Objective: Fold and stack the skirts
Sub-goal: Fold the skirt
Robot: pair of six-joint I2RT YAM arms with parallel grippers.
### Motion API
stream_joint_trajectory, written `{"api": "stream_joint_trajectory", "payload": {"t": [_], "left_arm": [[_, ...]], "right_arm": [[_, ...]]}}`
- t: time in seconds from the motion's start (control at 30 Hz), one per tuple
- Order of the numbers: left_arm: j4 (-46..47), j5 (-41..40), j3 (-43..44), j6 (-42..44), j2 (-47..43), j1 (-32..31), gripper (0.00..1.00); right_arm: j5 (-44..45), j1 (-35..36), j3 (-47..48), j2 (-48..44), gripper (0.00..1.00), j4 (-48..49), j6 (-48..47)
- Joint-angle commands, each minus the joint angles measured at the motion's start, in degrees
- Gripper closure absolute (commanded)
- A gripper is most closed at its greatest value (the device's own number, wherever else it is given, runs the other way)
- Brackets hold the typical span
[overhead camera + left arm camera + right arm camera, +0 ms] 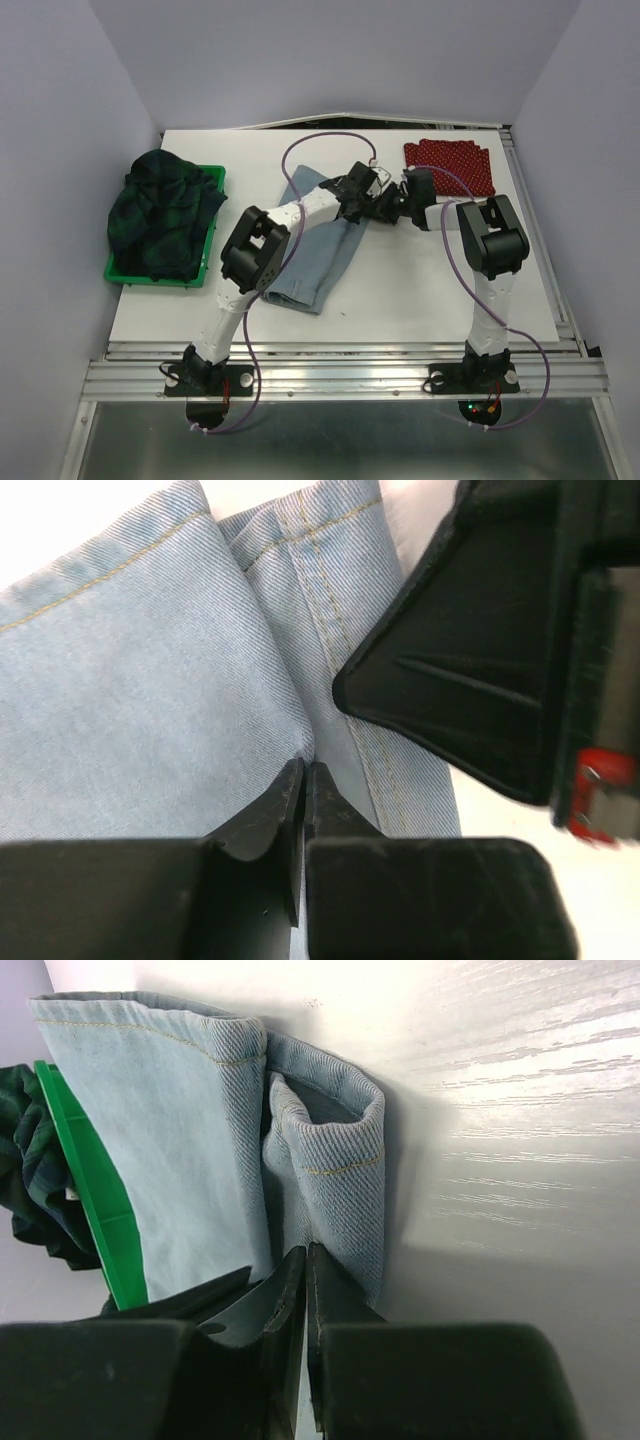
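The light blue-grey denim skirt (pixel 320 260) lies folded lengthwise on the white table, mid-left. My left gripper (pixel 365 200) and right gripper (pixel 385 208) meet at its far right edge. In the left wrist view the left gripper (pixel 303 772) is shut on a crease of the denim skirt (pixel 150 680), with the right gripper's black body (pixel 490 660) close beside it. In the right wrist view the right gripper (pixel 305 1252) is shut on a curled fold of the denim skirt (pixel 170 1130). The red dotted skirt (pixel 450 165) lies folded at the back right. The plaid skirt (pixel 160 210) is bunched in the bin.
A green plastic bin (pixel 160 278) stands at the table's left edge and also shows in the right wrist view (pixel 90 1190). Purple cables loop over both arms. Grey walls close in the back and sides. Bare white table (pixel 420 290) lies right of the denim.
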Motion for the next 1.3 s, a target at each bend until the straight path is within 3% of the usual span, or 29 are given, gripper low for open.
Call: {"api": "stream_joint_trajectory", "payload": {"t": [0.0, 0.3, 0.67, 0.77, 0.97, 1.13, 1.27], "left_arm": [[1.4, 3.0, -0.7, -0.7, -8.5, -1.2, 1.0], [0.7, 5.4, -1.2, -1.0, -9.3, -2.3, 1.0], [-0.2, 7.8, 1.4, -0.9, -3.7, -2.7, 1.0], [-0.1, 8.1, 1.5, -0.4, -2.0, -2.5, 0.95], [0.1, 12.3, 1.4, 0.2, -2.6, -1.1, 0.76], [0.6, 15.4, -1.3, 1.7, -10.9, -0.8, 0.62], [-2.0, 16.3, -4.7, 2.1, -18.3, -0.6, 0.49]], "right_arm": [[1.6, 0.3, 0.7, 2.0, 0.91, 0.3, -0.2], [1.6, 0.3, 0.7, 1.8, 0.91, 0.5, 0.1], [1.8, 0.3, 0.2, 1.2, 0.91, 0.6, 0.0], [2.2, 0.3, -0.3, 0.4, 0.89, 0.5, 0.2], [6.7, 0.3, 0.3, -3.4, 0.82, -4.2, -1.4], [10.3, 0.3, 2.8, -4.3, 0.82, -10.4, -3.2], [11.2, 0.3, 4.5, -5.4, 0.73, -13.8, -4.7]]}}
